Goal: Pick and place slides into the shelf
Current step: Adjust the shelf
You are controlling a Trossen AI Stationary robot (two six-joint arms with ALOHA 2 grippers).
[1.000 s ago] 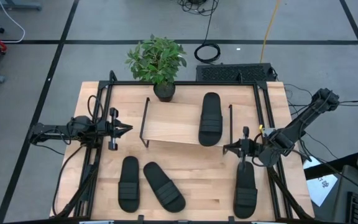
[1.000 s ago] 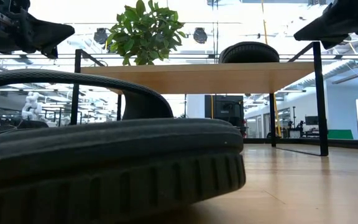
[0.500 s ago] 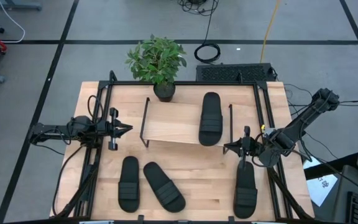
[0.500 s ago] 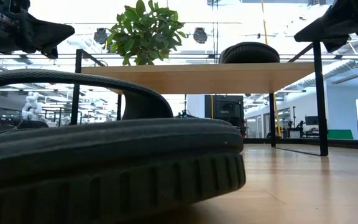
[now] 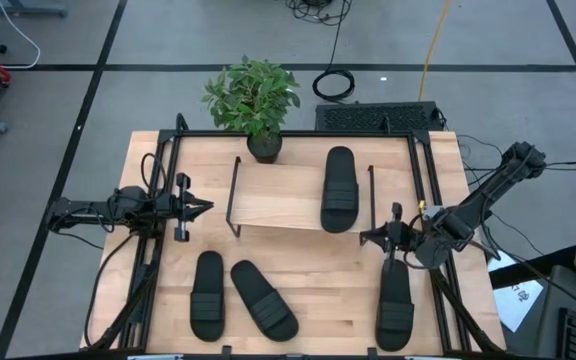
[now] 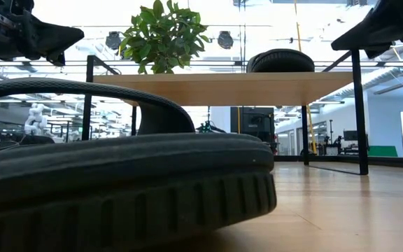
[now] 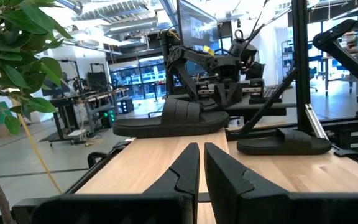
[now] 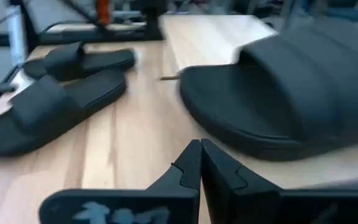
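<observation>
The shelf (image 5: 278, 198) stands mid-table on thin black legs. One black slide (image 5: 338, 190) lies flat on the right part of its wood top. Three more slides lie soles down on the table: two near the front left (image 5: 208, 293) (image 5: 263, 300) and one at the front right (image 5: 395, 300). My right gripper (image 5: 364, 237) hovers shut between the shelf's right end and the far end of the right slide (image 8: 291, 93), touching nothing. My left gripper (image 5: 208, 208) waits shut left of the shelf, pointing at it (image 7: 201, 163).
A potted plant (image 5: 253, 95) stands at the shelf's far left corner. Black rails (image 5: 423, 180) run along the table's left, right and far sides. In the low view one slide (image 6: 117, 189) fills the foreground. Bare wood shows between the shelf and the front slides.
</observation>
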